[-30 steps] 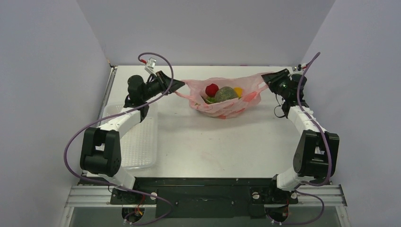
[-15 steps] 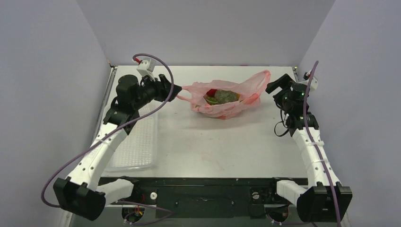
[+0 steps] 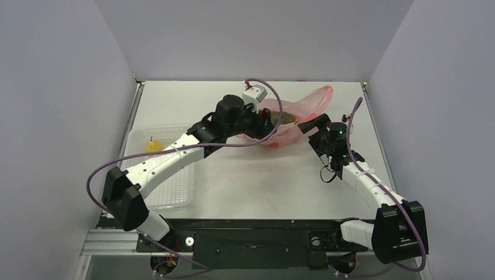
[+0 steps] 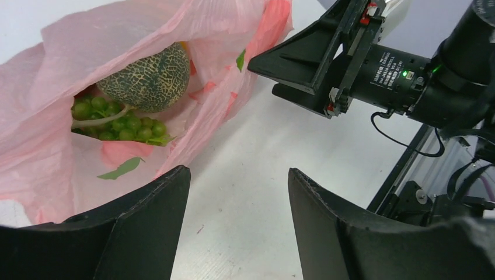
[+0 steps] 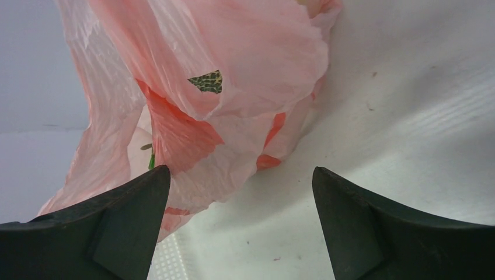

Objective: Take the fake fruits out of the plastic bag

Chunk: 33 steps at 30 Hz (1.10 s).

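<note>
Judging from the layout, the task is barely begun. One small yellow fruit [image 3: 153, 144] sits in the clear tray [image 3: 172, 188]. The netted green melon [image 4: 146, 79] and the grape bunch [image 4: 117, 123] lie inside the pink bag [image 4: 52, 70] at the far middle of the table [image 3: 262, 175], with a red fruit and an orange one. The left gripper [image 4: 236, 172] is part open and empty, just before the bag's mouth. The right gripper [image 5: 240, 170] is wide open and also empty, close to the bag's side.

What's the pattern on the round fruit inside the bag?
The round fruit is green with pale netting; left wrist view.
</note>
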Tool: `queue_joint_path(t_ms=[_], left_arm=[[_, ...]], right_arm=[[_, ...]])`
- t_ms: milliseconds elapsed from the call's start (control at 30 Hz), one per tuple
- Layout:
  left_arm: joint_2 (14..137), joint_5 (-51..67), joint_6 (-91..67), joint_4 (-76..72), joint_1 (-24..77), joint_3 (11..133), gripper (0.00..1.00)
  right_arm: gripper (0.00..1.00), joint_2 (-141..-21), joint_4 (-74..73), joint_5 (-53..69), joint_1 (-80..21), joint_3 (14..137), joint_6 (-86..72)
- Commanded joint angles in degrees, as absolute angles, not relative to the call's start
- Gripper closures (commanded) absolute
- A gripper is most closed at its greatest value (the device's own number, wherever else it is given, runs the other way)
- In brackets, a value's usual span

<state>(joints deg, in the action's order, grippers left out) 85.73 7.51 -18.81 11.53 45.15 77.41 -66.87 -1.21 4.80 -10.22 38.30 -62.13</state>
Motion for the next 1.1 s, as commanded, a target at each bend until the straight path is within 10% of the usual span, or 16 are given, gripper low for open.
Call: queue_joint_path(t_ms=[0,567,733,800,1067], left_arm=[[90.4,7.9,-16.8,9.6,45.9,83.4,0.40],[95.1,8.8,-19.0,13.0,45.8,88.8,0.43],[97.9,8.3,-19.4,11.6,45.7,88.5,0.43],[99.8,8.4,-19.0,11.3,45.7,89.2,0.44],[106.4,6.9,-15.1,9.1,44.9,89.1,0.52]], right_arm=[[0.13,-71.6,11.1,6.8,-12.2,41.0,-67.0],[0.13,-77.9,13.3,3.1,-18.0,42.8,-69.3],[0.85,-79.8,21.2,2.2,-20.7,38.0,-67.8],[1.00,-80.0,23.0,2.0,-22.0,36.5,-66.4],[1.00,-76.8,20.8,-2.8,-23.3,33.9,-62.0]])
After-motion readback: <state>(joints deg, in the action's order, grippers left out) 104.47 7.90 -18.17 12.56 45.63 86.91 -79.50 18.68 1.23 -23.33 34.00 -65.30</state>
